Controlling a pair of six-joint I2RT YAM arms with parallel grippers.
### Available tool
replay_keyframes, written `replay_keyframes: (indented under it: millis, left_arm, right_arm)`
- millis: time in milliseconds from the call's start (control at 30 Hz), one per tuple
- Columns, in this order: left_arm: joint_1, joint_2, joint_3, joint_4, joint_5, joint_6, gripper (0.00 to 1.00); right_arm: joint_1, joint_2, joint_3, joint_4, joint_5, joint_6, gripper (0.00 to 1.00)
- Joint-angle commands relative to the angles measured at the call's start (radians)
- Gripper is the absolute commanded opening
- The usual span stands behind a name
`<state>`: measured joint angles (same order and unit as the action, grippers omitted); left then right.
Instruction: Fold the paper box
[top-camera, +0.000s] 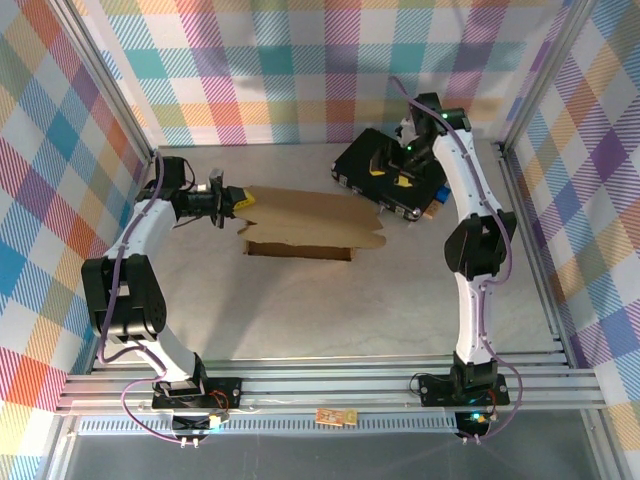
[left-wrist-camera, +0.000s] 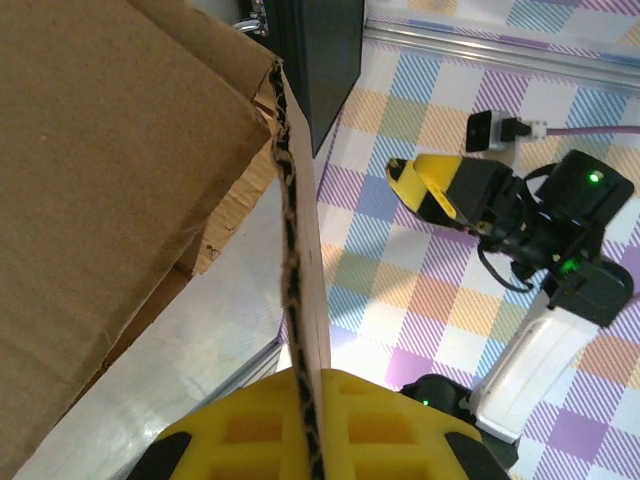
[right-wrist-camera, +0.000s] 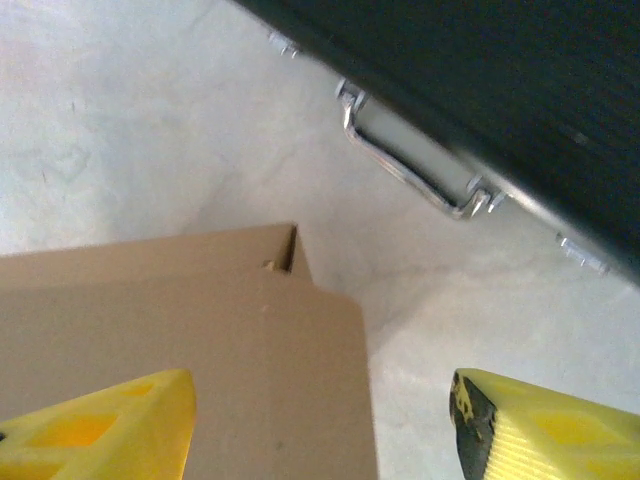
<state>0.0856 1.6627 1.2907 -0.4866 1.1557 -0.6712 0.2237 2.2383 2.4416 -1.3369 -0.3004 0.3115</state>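
Left wrist: hand cropped @ btm

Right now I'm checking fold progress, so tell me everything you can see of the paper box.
The paper box is plain brown corrugated cardboard, a die-cut sheet with notched flaps, partly folded, one layer over another. It lies mid-table, its right end near the black case. The left hand is shut on its left edge; the open right hand hovers over the black case, apart.
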Motion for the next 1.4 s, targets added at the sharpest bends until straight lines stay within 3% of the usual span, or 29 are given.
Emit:
replay_keyframes:
  millis: [0, 167, 333, 400, 500, 567, 633, 700, 933, 1033, 1133, 1367]
  left_arm:
    - [-0.007, -0.031, 0.027, -0.005, 0.027, 0.028, 0.00]
    - [-0.008, -0.031, 0.031, 0.117, 0.045, -0.059, 0.00]
    - [-0.019, -0.017, 0.050, 0.200, 0.072, -0.123, 0.00]
    - [-0.023, -0.014, 0.042, 0.308, 0.083, -0.187, 0.00]
    - [-0.028, -0.014, -0.024, 0.672, 0.096, -0.459, 0.00]
    - [-0.026, 0.017, -0.073, 1.089, 0.071, -0.770, 0.00]
    - [-0.027, 0.077, -0.063, 1.391, 0.033, -1.023, 0.00]
    - [-0.030, 0.115, -0.034, 1.511, -0.005, -1.124, 0.00]
    - [-0.064, 0.127, -0.006, 1.519, -0.035, -1.151, 0.00]
    - [-0.076, 0.101, 0.003, 1.428, -0.031, -1.103, 0.00]
    - [-0.086, 0.058, 0.015, 1.244, -0.027, -0.991, 0.00]
    - [-0.089, -0.117, 0.033, 0.579, -0.071, -0.552, 0.00]
  right_arm:
    - [0.065, -0.099, -0.034, -0.113, 0.053, 0.035, 0.68]
    - [0.072, -0.181, -0.196, -0.042, 0.025, 0.029, 0.72]
    - [0.071, -0.158, -0.196, -0.039, -0.020, -0.016, 0.78]
    - [0.072, -0.143, -0.185, -0.032, -0.020, -0.028, 0.79]
    - [0.071, -0.105, -0.131, -0.045, -0.004, -0.040, 0.81]
    - [0.061, -0.086, -0.090, -0.053, -0.018, -0.028, 0.81]
    - [0.051, -0.086, -0.050, -0.050, -0.018, -0.004, 0.81]
    - [0.041, -0.106, -0.029, -0.024, -0.016, 0.019, 0.82]
    - [-0.002, -0.117, 0.041, 0.012, -0.053, 0.052, 0.84]
    - [-0.016, -0.106, 0.046, 0.023, -0.091, 0.045, 0.83]
    - [-0.026, -0.086, 0.045, 0.032, -0.133, 0.047, 0.83]
    - [-0.021, -0.119, -0.078, 0.112, -0.198, 0.084, 0.80]
